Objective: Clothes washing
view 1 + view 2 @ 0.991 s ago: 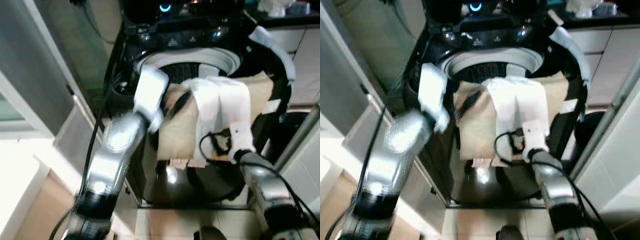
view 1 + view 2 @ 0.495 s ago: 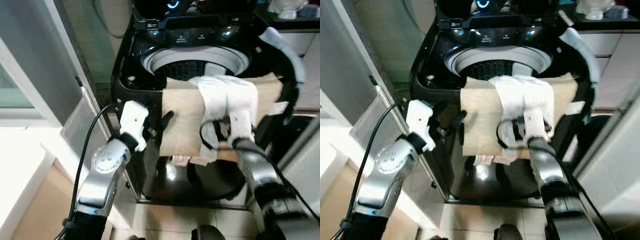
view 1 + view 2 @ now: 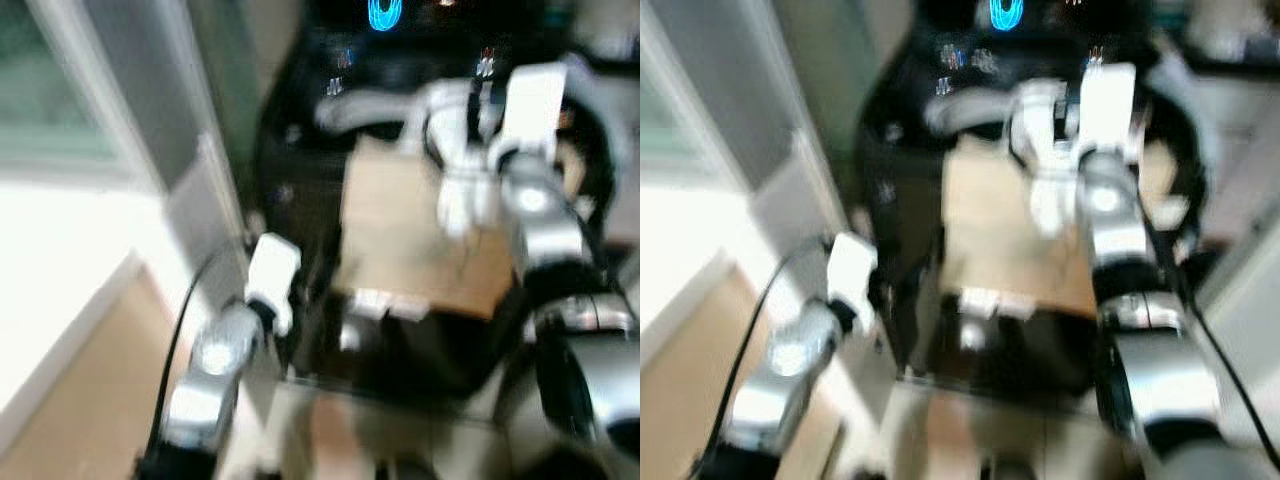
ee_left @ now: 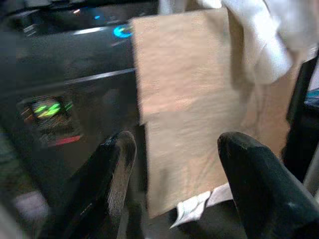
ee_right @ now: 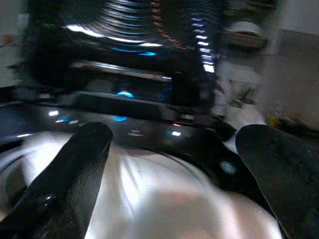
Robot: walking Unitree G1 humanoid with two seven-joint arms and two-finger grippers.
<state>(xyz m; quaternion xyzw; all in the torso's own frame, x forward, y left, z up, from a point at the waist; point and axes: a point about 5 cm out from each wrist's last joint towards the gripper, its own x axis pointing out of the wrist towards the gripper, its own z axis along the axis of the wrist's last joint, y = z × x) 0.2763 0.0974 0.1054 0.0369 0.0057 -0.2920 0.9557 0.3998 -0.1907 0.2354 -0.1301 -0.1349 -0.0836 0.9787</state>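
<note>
Black top-loading washing machine [image 3: 300,190] is standing directly ahead, its blue-lit control panel [image 3: 385,15] glowing at the back; both head views are badly blurred. Tan cloth [image 3: 420,235] is hanging over the front rim of the machine and down its dark front face, a pale hem showing at its lower edge. White garment [image 4: 269,35] is lying on top of the tan cloth near the rim, draping partly over its upper edge. Right tool [image 5: 169,174] is reaching up over the machine's opening, its two black fingers [image 5: 75,169] spread wide apart with nothing between them; beneath it a pale, shiny surface is showing, probably the drum rim or the white garment, though blur is preventing a firm call. Right arm's white wrist housing [image 3: 535,100] is sitting high, just before the control panel. Left tool [image 4: 174,164] is hanging low beside the machine's front left corner, facing the hanging tan cloth, fingers [image 4: 117,159] likewise spread and clear of the fabric. White surface [image 3: 80,400] is running along the robot's left.
</note>
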